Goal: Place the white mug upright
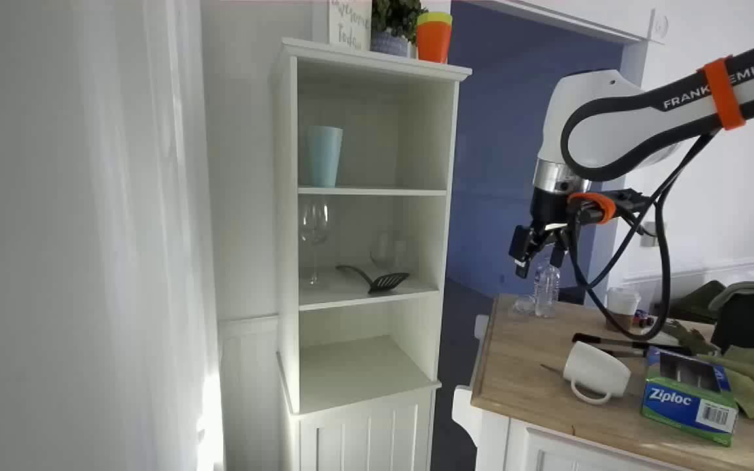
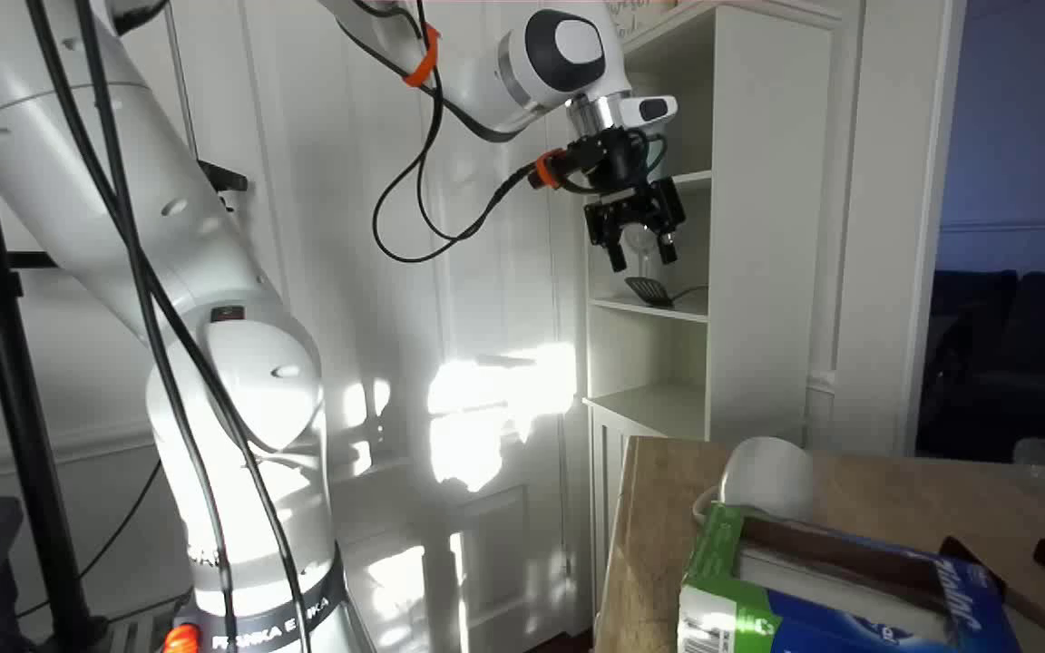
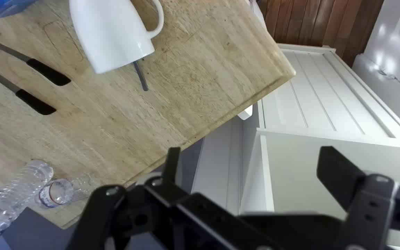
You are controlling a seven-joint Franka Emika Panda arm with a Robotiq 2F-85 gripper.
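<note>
Pale and worn, the wooden table stands to the right of a white shelf unit. Toward the table's near edge, in an exterior view, the white mug lies on its side, just left of a Ziploc box. The tool hangs high and well apart from it, jaws wide and holding nothing; in the wrist view it sits past the table's edge, before the shelf unit. I judge the task to be at its start: the approach is the step in hand, with neither grasp nor turn made. Next, the tool should travel over the mug, line up across its body, descend and grip, then lift slightly and rotate it onto its base, minding the handle. The mug looks plain, smooth and glossy, with a single loop handle turned to the near side. A thin dark strip juts out at its left end; I cannot tell whether it runs under or inside, nor for certain which end is the mouth.
</note>
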